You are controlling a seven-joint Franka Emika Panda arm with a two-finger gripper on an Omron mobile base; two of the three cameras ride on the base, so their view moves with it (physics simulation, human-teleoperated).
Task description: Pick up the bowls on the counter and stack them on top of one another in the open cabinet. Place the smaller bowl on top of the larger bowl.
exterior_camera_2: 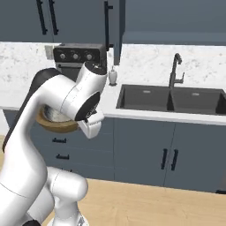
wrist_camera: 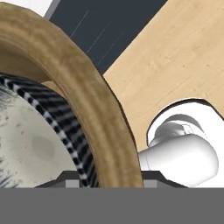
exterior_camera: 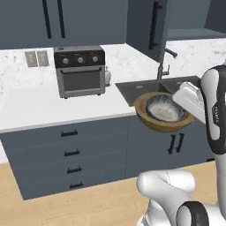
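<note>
With the small bowl (exterior_camera: 165, 109) already nested inside, the gripper (wrist_camera: 105, 183) clenched the big bowl's (exterior_camera: 143, 115) rim, carrying both off the counter's (exterior_camera: 53, 112) front edge.

No readable text, labels, brand names or numbers appear anywhere. A faint dark marking runs along the robot arm (exterior_camera: 215, 115), too small to read.

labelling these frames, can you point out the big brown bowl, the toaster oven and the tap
brown bowl (exterior_camera: 143, 115), left base view, on its tan rim
toaster oven (exterior_camera: 80, 80), left base view, on its glass door
tap (exterior_camera_2: 175, 73), right base view, on its upright neck
</note>
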